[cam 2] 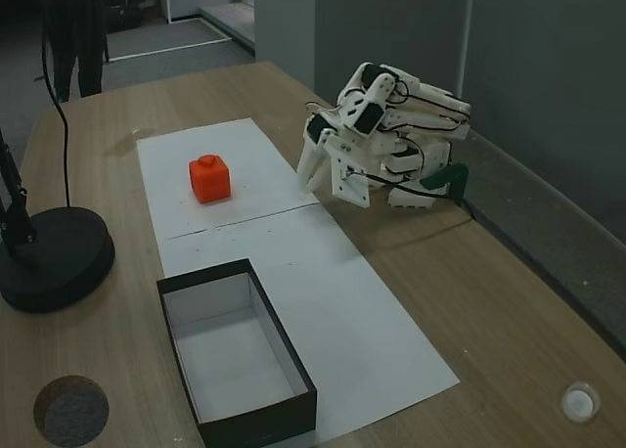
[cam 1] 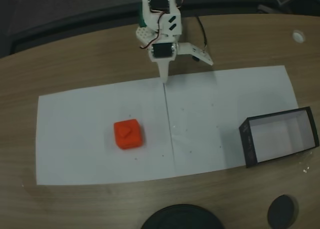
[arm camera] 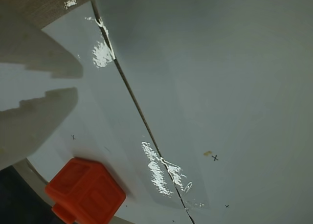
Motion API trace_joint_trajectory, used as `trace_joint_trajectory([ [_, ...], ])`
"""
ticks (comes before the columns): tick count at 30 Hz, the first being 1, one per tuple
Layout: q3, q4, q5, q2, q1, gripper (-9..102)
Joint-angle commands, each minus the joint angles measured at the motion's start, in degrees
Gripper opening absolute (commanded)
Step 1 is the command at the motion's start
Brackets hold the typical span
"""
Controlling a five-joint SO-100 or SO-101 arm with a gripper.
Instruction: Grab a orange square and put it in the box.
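Fingers of the gripper [cam 1: 163, 78] point down at the top edge of the white paper [cam 1: 100, 159], and they look close together with nothing between them. From the wrist view, one pale finger [arm camera: 34, 121] shows at the left with a small gap above it — so they may be a little apart.

Lying on the paper, the orange square [cam 1: 128, 134] is well apart from the fingers, down and to the left in a fixed view. It also sits at the bottom left of the wrist view [arm camera: 85, 192].

It looks small, hard and light, like a plastic block. Its flat sides seem the best place to pinch, one finger on each side. Rounded edges might make it slip.

At the far right, the box [cam 1: 248, 145] is empty — its floor is bare.
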Motion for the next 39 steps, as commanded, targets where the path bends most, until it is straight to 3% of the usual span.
trace_joint_trajectory([
  [1, -3.08, -0.53, 0.35, 1.05, -0.18, 0],
  [39, -2.81, -2.64, -0.09, 1.05, -0.26, 0],
])
